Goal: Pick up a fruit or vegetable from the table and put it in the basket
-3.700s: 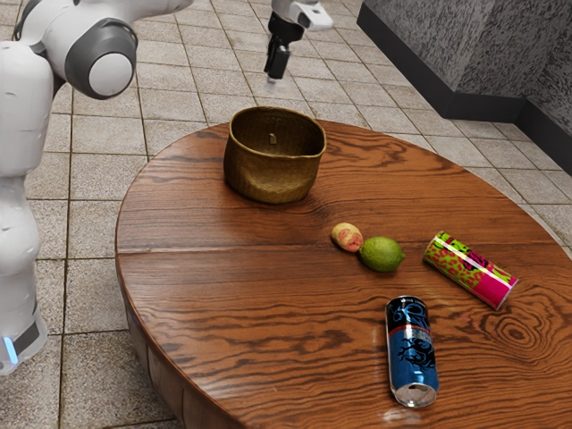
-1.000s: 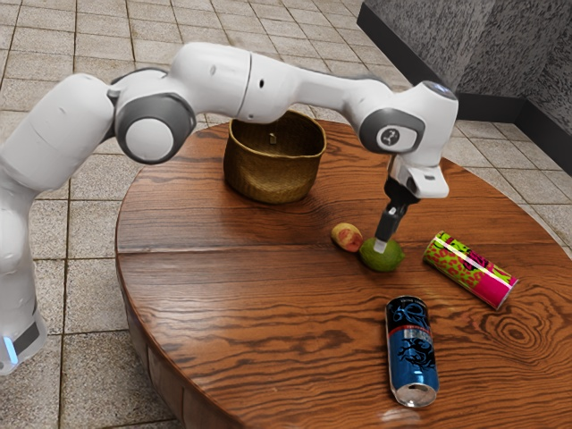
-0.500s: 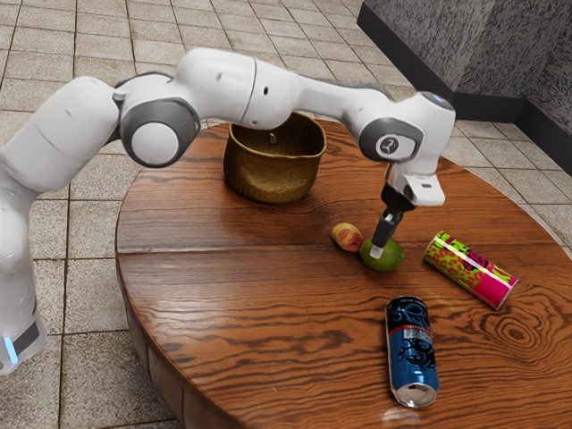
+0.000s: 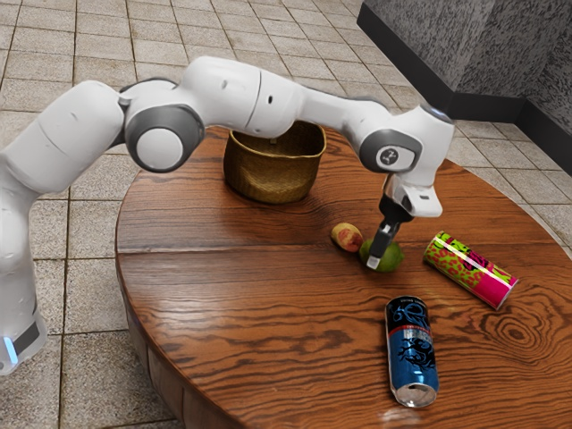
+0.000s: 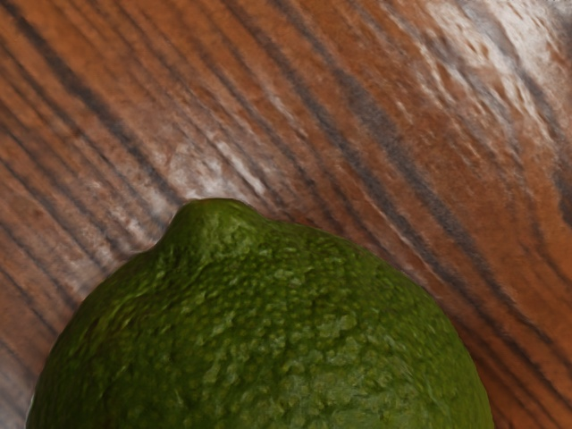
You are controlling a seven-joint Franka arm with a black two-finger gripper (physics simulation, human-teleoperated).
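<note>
White arm (image 4: 223,89) comes in at the left edge of the exterior view, arches across the upper middle and drops down right of center. Round wood-grain table (image 4: 197,295) takes up most of the lower frame, on gray floor tiles (image 4: 89,219). Woven brown basket (image 4: 273,174), upper center, upright, back part of its rim hidden behind the arm. Small yellow-and-red fruit (image 4: 346,237), center of frame, on the table, just beside the lime's left side.

Black gripper (image 4: 376,256), right of center, points down and slightly tilted, its tip low in front of the lime. Far side is blocked from where I stand, so I can't tell if it's wide, narrow or gripping anything. Lime (image 4: 392,256), green, right of center, on the table, outside the basket. Wrist view: the lime up close, bumpy skin, blunt nub against the wood, right by the hand.

Blue-and-black can (image 4: 411,353), lower right, on its side, silver end toward the bottom of the frame. Pink-and-green patterned can (image 4: 469,270), farther right, also on its side, lying diagonally. Dark gray wall (image 4: 487,54), upper right corner.
</note>
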